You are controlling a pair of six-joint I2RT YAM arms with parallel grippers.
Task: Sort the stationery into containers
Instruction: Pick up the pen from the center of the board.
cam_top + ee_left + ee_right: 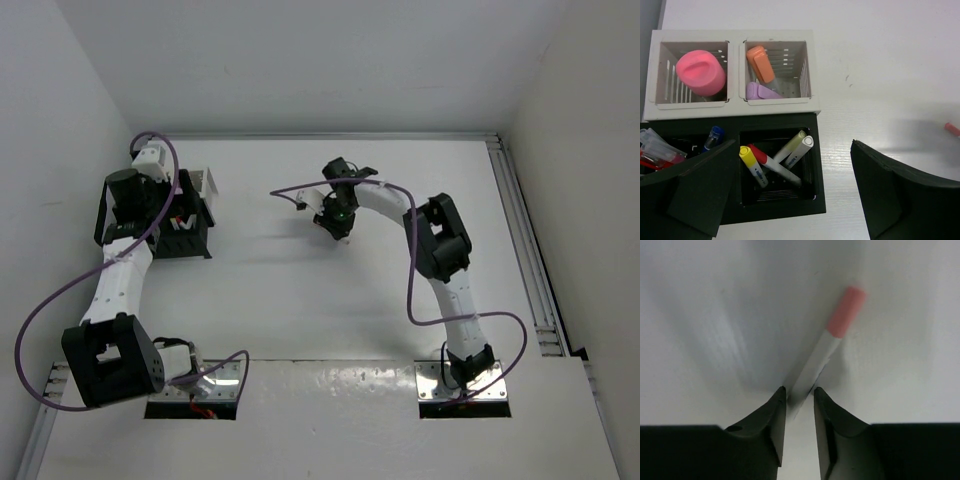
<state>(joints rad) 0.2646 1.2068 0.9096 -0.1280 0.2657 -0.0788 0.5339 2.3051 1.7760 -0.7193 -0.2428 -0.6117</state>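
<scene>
My right gripper (799, 390) is closing on a white marker with a pink cap (846, 312), low over the mid table; I cannot tell if it touches the surface. In the top view this gripper (338, 228) is right of the containers. The cap also shows in the left wrist view (951, 129). My left gripper (795, 200) is open and empty above the black organizer (829, 165). One compartment holds several markers, among them a yellow-capped one (752, 165) and a red-capped one (771, 165). The left compartment holds a blue pen (715, 136) and red pens. The white perforated bin (737, 107) holds a pink piece (700, 72), an orange piece (761, 62) and a purple piece (760, 91).
The containers stand at the far left of the table (190, 225), under the left arm. A metal rail (525, 250) runs along the right edge. White walls close in the back and both sides. Purple cables loop round both arms.
</scene>
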